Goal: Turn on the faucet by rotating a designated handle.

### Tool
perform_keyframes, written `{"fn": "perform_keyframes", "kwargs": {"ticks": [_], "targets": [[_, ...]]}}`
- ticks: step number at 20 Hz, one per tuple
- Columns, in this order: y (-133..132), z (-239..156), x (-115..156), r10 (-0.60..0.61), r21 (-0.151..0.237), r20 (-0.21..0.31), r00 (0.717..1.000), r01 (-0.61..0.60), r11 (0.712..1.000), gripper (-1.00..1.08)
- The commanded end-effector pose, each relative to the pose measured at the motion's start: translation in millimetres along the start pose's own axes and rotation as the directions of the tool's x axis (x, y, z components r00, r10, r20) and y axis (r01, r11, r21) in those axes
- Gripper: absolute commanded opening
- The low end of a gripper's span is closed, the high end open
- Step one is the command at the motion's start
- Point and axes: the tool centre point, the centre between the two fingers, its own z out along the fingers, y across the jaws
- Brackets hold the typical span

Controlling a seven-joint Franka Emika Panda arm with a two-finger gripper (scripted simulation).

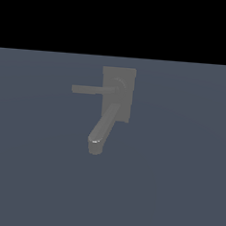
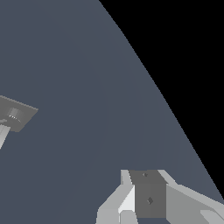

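Flat slate-blue ground carries the faucet (image 1: pixel 117 93); its handle (image 1: pixel 92 90) points toward the exterior view's left. The gripper (image 2: pixel 144 197) (jaw state unreadable) sits well apart, risking catching the thicker spout (image 1: pixel 103 128) instead.

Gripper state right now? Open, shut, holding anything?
Gripper: only partly in the wrist view and absent from the exterior view; open or shut cannot be told. It is clear of the faucet and its handle.

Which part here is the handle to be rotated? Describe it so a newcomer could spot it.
Find the grey faucet on the blue-grey floor. From a round hub on its plate, the handle runs straight toward the exterior view's left. It is thin and flat, unlike the thicker round-ended spout slanting below.
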Motion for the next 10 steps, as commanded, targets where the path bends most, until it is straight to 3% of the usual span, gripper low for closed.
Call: {"fn": "perform_keyframes", "kwargs": {"ticks": [1,5,10], "targets": [[3.9,-17.7,12.4,-0.013,-0.107,-0.058,0.998,0.007,0.994,-1.0],[2.6,-46.8,32.1,-0.06,-0.27,-0.142,0.988,0.02,0.963,-1.0],[-12.2,-82.5,57.1,-0.157,-0.459,-0.223,0.962,0.038,0.888,-1.0]]}}
